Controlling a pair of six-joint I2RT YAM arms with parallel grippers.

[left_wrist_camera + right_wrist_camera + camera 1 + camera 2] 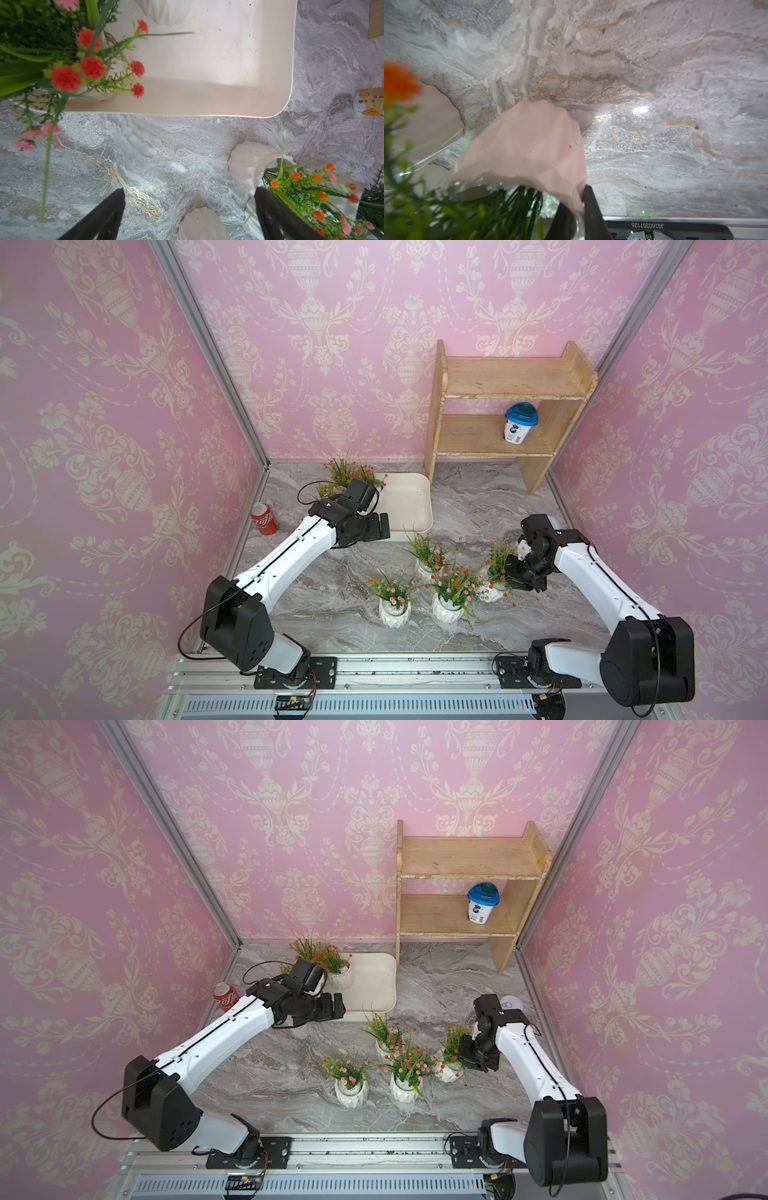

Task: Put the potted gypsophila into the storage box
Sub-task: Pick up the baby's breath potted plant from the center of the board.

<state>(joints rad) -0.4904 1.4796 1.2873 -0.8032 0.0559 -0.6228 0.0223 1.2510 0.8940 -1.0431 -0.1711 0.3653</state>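
**Top views.** The left gripper [383, 526] stood with its jaws wide apart and nothing between them. Just beyond the jaw tips lay the shallow cream-white rectangular plastic storage box [409, 497], with orange-blossomed sprigs [347, 475] in ribbed white ceramic pots at its left end. The right gripper [466, 1060] was clamped on the rim of 1 potted gypsophila [451, 1072], green sprigs in a ribbed white pot, over the grey marble-patterned tabletop [270, 1077] and well apart from the box. Whether the pot was lifted could not be told. 3 neighbouring plants [351, 1090] stood beside the right jaws.

**Left wrist view.** Between the 2 black fingers [104, 216] showed bare tabletop and the shoulder of 1 white pot [203, 224]. The storage box [207, 72] lay ahead of the tips, with a red-blossomed plant [66, 76] standing inside it.

**Right wrist view.** The fingers [591, 207] pinched the wall of the potted gypsophila [529, 141], 1 inside the rim and 1 outside.
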